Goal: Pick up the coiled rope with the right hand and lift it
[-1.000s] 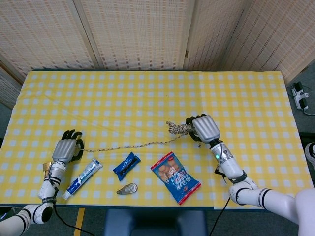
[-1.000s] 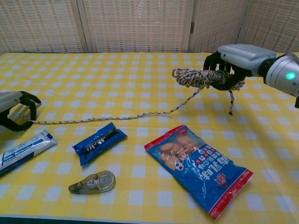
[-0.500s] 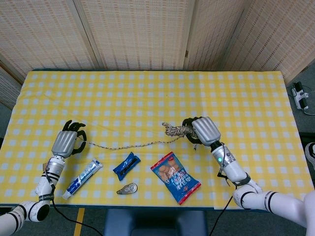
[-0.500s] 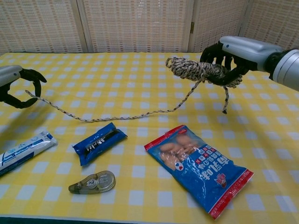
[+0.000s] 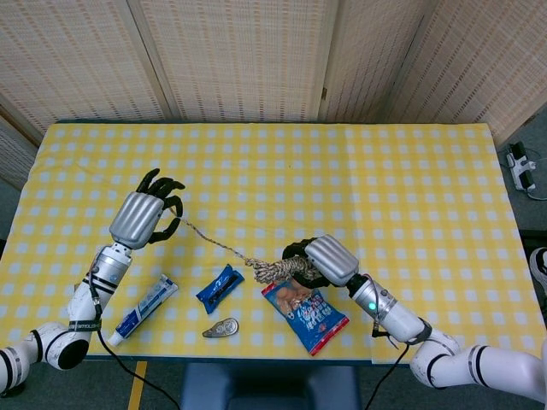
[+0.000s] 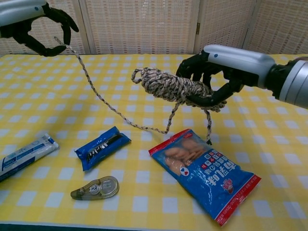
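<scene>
Yellow-checked desk (image 5: 410,171) below me: my right hand (image 6: 214,72) grips the coiled rope (image 6: 166,86), already lifted above the snack bag (image 6: 204,173); my left hand (image 5: 145,213) pinches its loose tail. Little remains.

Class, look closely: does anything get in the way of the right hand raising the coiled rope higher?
Nothing visible above it. The right hand grips the coiled rope in the air; its loose end runs to the left hand, which pinches it.

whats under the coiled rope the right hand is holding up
Mostly the snack bag and yellow checked tablecloth. The coiled rope hangs clear in the right hand; the bag's upper edge is hidden in the head view.
</scene>
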### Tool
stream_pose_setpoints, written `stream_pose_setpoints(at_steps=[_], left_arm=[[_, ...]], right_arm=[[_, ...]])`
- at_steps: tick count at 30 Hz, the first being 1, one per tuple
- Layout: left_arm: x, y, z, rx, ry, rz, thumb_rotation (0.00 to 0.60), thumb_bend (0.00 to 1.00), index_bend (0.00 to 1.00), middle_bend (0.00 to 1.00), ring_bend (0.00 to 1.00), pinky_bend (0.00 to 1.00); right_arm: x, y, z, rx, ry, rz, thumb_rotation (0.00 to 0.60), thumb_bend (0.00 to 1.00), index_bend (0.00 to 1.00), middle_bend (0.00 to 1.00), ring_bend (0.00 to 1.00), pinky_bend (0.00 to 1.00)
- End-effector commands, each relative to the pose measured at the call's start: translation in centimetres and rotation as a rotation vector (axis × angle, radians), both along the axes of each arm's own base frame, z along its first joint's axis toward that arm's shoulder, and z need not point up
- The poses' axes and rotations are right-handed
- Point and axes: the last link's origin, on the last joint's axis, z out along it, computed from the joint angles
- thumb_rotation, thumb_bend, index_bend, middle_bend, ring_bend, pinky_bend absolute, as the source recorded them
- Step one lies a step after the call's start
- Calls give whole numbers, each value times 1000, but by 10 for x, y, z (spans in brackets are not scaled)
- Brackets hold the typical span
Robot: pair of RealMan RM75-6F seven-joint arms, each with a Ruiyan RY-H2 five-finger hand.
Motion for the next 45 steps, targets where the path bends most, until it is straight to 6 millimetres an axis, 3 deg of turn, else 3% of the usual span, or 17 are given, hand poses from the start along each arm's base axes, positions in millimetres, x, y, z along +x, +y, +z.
stream_pose_setpoints(at_steps=[1,9,16,21,33,45], left_arm=[[36,4,7,0,-2,-63,600,499,609,275,182,0],[94,-4,5,-45,-31,-169,600,498,609,275,169,0],[121,-16,-1,-112,-67,-214,600,498,609,275,165,0],[128,-25,0,-125,-71,-244,600,498,608,275,162,0],[107,-57,8,-195,-114,-243,600,498,607,236,154,0],[33,-88,16,-204,-150,-177,600,498,607,230,154,0]], right_arm=[[8,5,-7,38,-9,1,600,521,611,608,599,558],[26,6,-28,87,-28,-43,600,520,621,615,605,562],[37,4,-48,154,-86,-115,600,521,623,616,606,564],[44,0,-63,178,-149,-175,600,520,623,616,609,570],[45,-22,-74,63,-420,-315,600,521,634,621,618,575],[27,-48,-42,-106,-672,-373,600,521,656,639,639,596]])
